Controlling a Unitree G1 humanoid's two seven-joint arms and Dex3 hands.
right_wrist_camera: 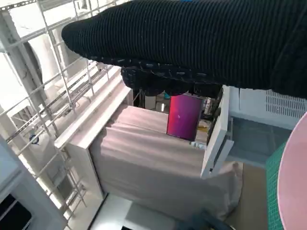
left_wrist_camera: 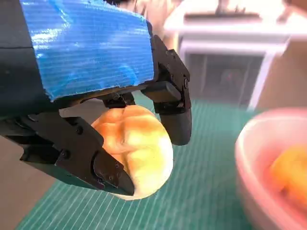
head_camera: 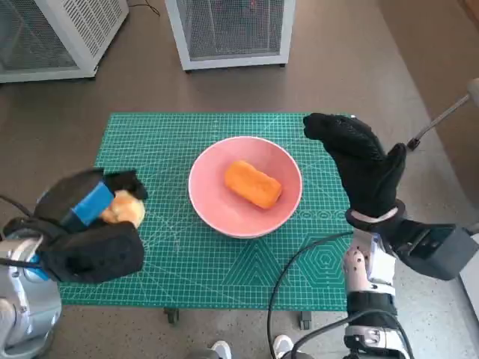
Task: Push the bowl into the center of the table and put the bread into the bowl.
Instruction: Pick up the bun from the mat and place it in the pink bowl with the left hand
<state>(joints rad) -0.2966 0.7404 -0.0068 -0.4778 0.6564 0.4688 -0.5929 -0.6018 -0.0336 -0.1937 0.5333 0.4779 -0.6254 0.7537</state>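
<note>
**A:** In the middle of the green cutting mat [head_camera: 187, 262] that covers the table sits the pink bowl [head_camera: 217, 212], with one orange loaf [head_camera: 253, 184] lying in it, tilted corner to corner. Where's the other bread?

**B:** Over by the mat's left edge. The left hand [head_camera: 93, 224] has a pale golden bun [head_camera: 124, 210] clamped in its black fingers [left_wrist_camera: 175, 122]. The left wrist view shows it well: fingers on both sides of the bun [left_wrist_camera: 139, 151], which hangs above the mat, off the surface. The bowl rim [left_wrist_camera: 249, 167] is blurry but near it, not touching.

**A:** And the gloved one?

**B:** The right hand [head_camera: 359, 164] is up near the mat's far right corner, just beside the bowl's right side, fingers stretched out and holding nothing. From the head view I can tell it doesn't touch the rim. Its own camera mostly shows the glove [right_wrist_camera: 201, 43] as a dark band, plus a sliver of pink bowl [right_wrist_camera: 295, 191] at one side.

**A:** Anything else around?

**B:** Two white mesh-fronted cabinets [head_camera: 232, 30] on the floor past the far edge, and a black cable [head_camera: 299, 262] looping over the near right part of the mat.
</note>
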